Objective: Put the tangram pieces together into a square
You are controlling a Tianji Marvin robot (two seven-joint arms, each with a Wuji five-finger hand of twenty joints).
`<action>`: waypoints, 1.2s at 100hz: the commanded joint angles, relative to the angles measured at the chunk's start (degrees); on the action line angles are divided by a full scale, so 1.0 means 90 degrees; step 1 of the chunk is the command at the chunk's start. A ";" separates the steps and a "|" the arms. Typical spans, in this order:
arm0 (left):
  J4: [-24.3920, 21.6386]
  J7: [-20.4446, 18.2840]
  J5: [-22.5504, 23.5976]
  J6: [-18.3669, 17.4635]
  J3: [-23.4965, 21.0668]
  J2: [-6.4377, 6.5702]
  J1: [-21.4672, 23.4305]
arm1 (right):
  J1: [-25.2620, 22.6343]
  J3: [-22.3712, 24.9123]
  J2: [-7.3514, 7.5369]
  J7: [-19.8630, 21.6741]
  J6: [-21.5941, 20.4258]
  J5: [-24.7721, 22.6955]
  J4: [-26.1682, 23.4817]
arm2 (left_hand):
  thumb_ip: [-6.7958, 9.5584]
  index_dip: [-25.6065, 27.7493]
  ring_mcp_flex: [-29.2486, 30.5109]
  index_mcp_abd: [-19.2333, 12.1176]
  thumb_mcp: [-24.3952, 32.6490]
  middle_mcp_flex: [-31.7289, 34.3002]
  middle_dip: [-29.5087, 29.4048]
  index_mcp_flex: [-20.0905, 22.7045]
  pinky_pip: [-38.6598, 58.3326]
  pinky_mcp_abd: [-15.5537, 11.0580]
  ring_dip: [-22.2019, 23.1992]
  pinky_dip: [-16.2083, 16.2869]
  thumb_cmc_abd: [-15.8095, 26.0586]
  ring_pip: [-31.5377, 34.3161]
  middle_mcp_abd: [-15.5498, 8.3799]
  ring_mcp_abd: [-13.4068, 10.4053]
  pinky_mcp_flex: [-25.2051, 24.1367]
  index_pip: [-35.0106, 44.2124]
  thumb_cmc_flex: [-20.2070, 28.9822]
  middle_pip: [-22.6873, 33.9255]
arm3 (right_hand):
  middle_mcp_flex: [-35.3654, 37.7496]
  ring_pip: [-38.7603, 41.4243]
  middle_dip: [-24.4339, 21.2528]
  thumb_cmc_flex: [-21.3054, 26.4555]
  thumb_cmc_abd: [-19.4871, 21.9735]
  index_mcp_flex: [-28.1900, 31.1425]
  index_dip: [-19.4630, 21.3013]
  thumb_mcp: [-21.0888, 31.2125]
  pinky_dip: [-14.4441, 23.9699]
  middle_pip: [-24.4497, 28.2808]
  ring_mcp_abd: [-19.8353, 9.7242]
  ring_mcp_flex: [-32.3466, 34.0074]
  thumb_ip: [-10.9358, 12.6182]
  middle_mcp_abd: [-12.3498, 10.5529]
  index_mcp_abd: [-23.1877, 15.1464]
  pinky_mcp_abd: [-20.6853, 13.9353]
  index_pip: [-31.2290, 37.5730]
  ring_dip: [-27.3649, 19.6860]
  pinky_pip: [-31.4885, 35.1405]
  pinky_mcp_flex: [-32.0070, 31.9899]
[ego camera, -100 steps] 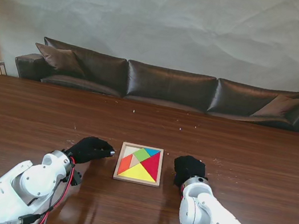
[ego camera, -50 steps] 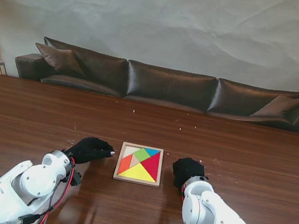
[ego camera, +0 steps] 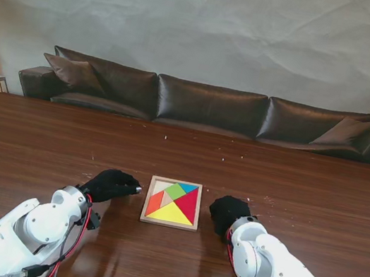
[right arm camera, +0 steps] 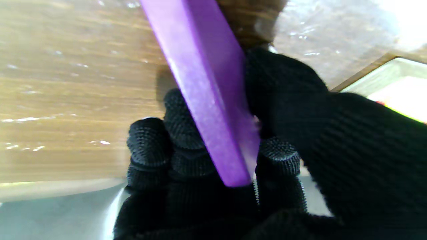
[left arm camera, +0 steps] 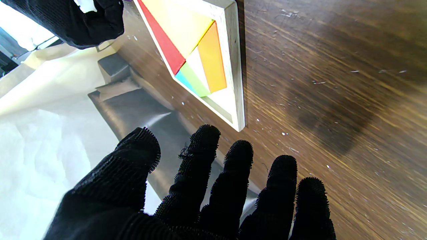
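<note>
Most of the square looks built: in the tray (ego camera: 169, 222) lying on the table (ego camera: 317, 205) between the two hands, the stand view shows yellow (ego camera: 172, 213), red (ego camera: 189, 202), orange (ego camera: 153, 204), green (ego camera: 175, 190) and blue (ego camera: 188, 188) pieces lying flat and fitted against one another. A pale patch sits at the tray's far-left corner, and the left wrist view shows bare pale wood at one corner of the frame, so I judge that a gap is not yet filled, though from these angles I cannot be sure whether that patch is a natural-wood piece or an empty slot. The one piece clearly outside is the purple piece (right arm camera: 206, 90), pinched on edge between thumb and fingers (right arm camera: 180, 133) of the right hand (ego camera: 228, 213), which is closed around it just to the right of the tray, close to the table. The left hand (ego camera: 111, 185) rests near the tray's left side, holding nothing, its fingers (left arm camera: 233, 176) spread and loosely extended. What is left, by my reckoning, is to carry the purple piece over the tray, turn it flat, match it to the open space and seat it; after that the square should be whole.
</note>
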 commanded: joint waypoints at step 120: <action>-0.0144 -0.0157 -0.0004 0.0309 -0.0095 -0.0008 0.0104 | 0.2986 -0.3164 -0.0797 -0.2087 -0.3421 -0.0065 0.2354 | 0.0159 0.0024 -0.0033 0.0018 -0.0167 0.0211 0.0051 0.0118 0.0031 0.0021 0.0088 0.0124 0.0309 0.0106 0.0114 0.0090 0.0033 -0.0011 0.0164 0.0002 | -0.0764 0.0070 0.0137 0.0546 0.0057 0.0111 -0.0106 0.0425 0.0221 0.0179 -0.0754 0.0135 0.0107 -0.0348 -0.0249 -0.0637 0.0304 -0.0161 -0.0015 0.1839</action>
